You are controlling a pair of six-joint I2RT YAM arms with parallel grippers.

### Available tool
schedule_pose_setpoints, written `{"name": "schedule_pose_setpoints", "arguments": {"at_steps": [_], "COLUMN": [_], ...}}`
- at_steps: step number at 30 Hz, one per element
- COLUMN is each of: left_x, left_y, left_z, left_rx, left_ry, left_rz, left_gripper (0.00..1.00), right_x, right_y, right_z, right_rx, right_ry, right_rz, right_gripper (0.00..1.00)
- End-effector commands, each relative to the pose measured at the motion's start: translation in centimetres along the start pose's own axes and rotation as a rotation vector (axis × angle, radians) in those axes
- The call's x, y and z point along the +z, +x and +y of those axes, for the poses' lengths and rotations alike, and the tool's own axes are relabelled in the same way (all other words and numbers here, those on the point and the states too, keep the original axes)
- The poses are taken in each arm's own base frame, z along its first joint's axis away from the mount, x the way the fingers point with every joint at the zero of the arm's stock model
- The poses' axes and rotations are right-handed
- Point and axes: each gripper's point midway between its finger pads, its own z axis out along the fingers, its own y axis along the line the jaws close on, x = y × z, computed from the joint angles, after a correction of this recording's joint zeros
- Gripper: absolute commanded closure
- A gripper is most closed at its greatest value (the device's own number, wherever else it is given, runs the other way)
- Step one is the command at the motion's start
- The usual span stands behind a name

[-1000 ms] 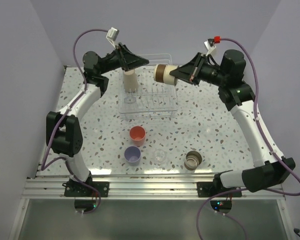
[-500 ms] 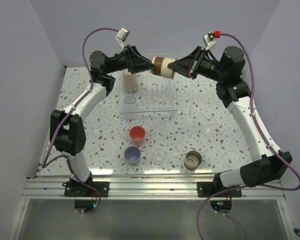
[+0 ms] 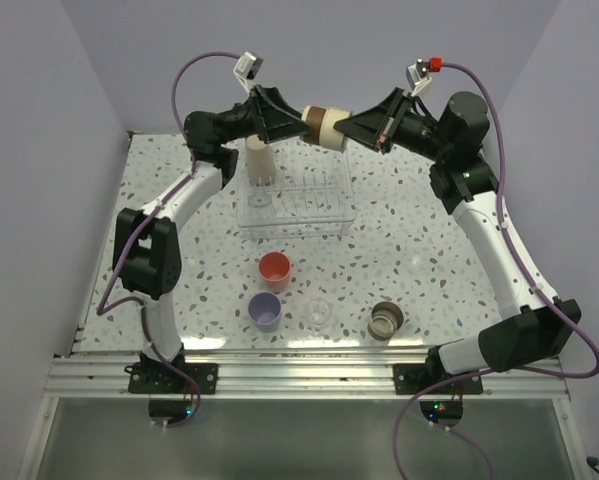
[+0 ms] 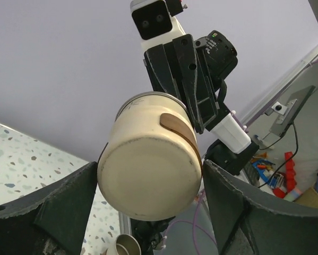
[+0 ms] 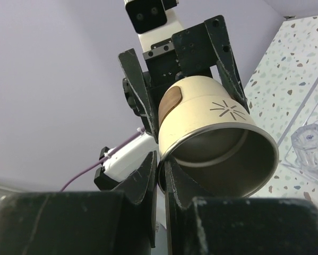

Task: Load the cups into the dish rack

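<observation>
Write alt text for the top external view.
The left claw and right claw meet above the dish rack with a tan brown-rimmed cup in mid-air between them. A beige cup stands in the rack; a coral-red cup, lavender cup, clear glass and second tan cup sit on the table.

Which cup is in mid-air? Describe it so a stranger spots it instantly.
Find the clear plastic dish rack at the back. Above its rear edge the right gripper pinches a short tan cup with a brown band, tipped sideways. Only it is airborne.
</observation>
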Motion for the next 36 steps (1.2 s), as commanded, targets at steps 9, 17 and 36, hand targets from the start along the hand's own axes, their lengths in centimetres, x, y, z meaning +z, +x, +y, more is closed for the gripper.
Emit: {"name": "schedule_pose_setpoints", "arguments": {"at_steps": [9,17,36], "left_x": [2.7,1.0,-10.1], "left_y": [-0.7,-3.8,-2.4], "left_z": [-1.9,6.1,29.3], "left_rx": [0.076,0.152,0.396], "left_ry": [0.055,-0.259,-1.268], "left_rz": [0.026,0.025,0.146], "left_gripper": [0.61,0.95,1.00], "right_x": [0.0,-3.8,-12.8], "right_y": [0.0,0.0,7.3], "right_z": [0.8,-5.9,-16.0], "right_rx": [-0.046,-0.209,-0.185], "right_ry": [-0.035,0.423,0.858], "right_rz": [0.016,0.007,0.189], "right_gripper": [1.00,0.22,0.09]}}
